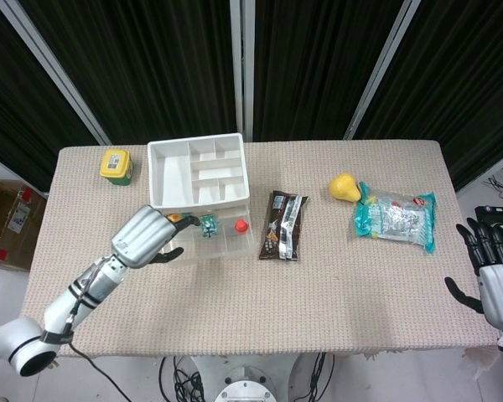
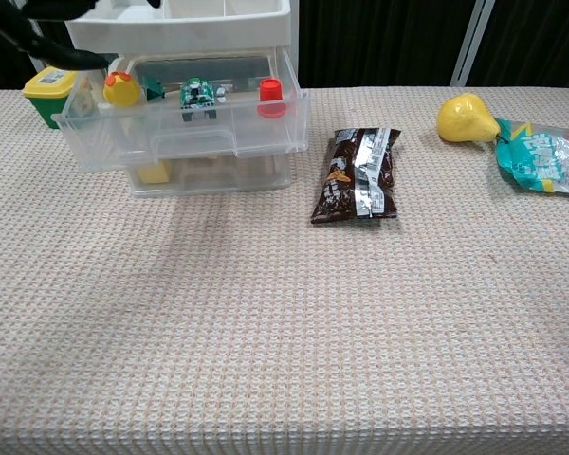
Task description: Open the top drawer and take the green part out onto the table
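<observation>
Clear top drawer [image 2: 185, 133] pulled open — green part [image 2: 197, 97] upright inside.

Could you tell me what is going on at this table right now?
The robot's left hand is reaching over the left end of the top drawer, which is pulled out of a clear drawer unit. The green part sits in the drawer, untouched, between a yellow toy and a red piece. The right hand waits open at the table's right edge.

Head view: high, looking down, wide, left hand [image 1: 142, 237] at left. Chest view: low, forward, close. Both share drawer unit [image 1: 203, 201] beside it.
</observation>
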Controlling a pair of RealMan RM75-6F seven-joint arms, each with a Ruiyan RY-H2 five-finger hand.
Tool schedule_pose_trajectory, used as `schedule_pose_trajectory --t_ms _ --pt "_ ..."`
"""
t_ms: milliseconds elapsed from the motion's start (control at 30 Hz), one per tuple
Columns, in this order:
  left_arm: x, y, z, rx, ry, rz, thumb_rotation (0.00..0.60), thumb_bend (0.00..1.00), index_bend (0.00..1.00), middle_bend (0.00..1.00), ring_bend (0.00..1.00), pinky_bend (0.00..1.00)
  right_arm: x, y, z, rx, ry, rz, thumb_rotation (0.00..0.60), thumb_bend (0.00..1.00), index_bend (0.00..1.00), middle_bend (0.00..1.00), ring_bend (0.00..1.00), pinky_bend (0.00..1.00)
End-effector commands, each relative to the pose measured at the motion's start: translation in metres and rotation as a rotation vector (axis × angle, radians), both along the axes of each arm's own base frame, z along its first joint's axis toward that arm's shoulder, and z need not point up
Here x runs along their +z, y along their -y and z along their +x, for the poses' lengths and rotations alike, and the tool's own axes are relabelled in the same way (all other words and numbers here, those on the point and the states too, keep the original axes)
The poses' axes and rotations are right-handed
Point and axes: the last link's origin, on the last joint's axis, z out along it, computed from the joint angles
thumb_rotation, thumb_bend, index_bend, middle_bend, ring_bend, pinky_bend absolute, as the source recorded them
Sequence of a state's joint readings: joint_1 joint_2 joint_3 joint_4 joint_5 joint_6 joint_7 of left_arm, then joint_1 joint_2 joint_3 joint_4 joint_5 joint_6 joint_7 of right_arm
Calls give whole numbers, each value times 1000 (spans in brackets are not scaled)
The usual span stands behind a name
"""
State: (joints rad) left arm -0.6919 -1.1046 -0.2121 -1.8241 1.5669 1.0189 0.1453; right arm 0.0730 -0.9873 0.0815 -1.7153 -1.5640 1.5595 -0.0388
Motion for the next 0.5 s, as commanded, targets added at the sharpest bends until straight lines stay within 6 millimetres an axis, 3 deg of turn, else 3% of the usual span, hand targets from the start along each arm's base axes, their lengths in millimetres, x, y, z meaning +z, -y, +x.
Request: schedule_pose_trajectory --t_ms 33,500 --pt "-17 -14 9 -36 -75 8 600 240 328 861 982 1000 0 -1 -2 -9 1 0 600 180 0 0 0 0" --pt "-43 -30 -2 -77 -278 114 600 228 306 854 982 1000 -1 -2 -5 -26 3 0 600 180 0 0 0 0"
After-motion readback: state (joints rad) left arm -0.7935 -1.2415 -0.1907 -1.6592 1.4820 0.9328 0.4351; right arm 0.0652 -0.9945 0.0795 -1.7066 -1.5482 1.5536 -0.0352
